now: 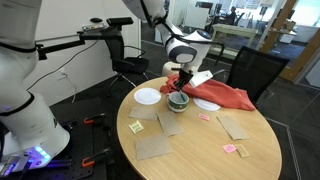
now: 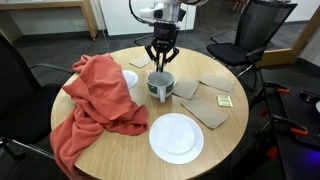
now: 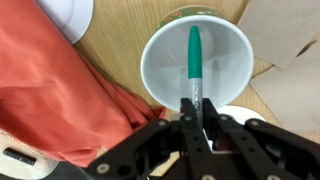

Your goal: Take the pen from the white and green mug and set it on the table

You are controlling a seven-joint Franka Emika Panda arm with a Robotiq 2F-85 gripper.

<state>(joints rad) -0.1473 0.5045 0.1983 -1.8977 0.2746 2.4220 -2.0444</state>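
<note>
**Caught mid-grab**

Starting big: round wood counter (image 1: pixel 205 150), light top, clear in both exterior views. Got a red cloth (image 2: pixel 100 100) heaped over one side and spilling off the edge. Next down, a white plate (image 2: pixel 176 138) lying flat just beside the cloth. Second plate (image 2: pixel 130 78) partly tucked under the cloth, near the mug (image 2: pixel 161 86). Then a handful of flat tan squares (image 2: pixel 211 112) spread on the side of the mug away from the cloth.

Coming straight down from above, the hand (image 2: pixel 161 68), moving right over the mug with fingers (image 3: pixel 186 125) just above its mouth. Mug itself: squat, white with a green band, upright around mid-counter, right up against the cloth in the wrist view.

Also a couple of small sweetener packets (image 1: pixel 136 126) dotted about, well apart from the mug.

Smallest last: the pen (image 3: pixel 194 55). Slim, green, standing inside the mug with its lower end down against the white inner wall and its upper end up between the fingers. Hand clenched on that top end, pinching from both sides. Not out of the mug or on the counter yet. Very small in the exterior views.
</note>
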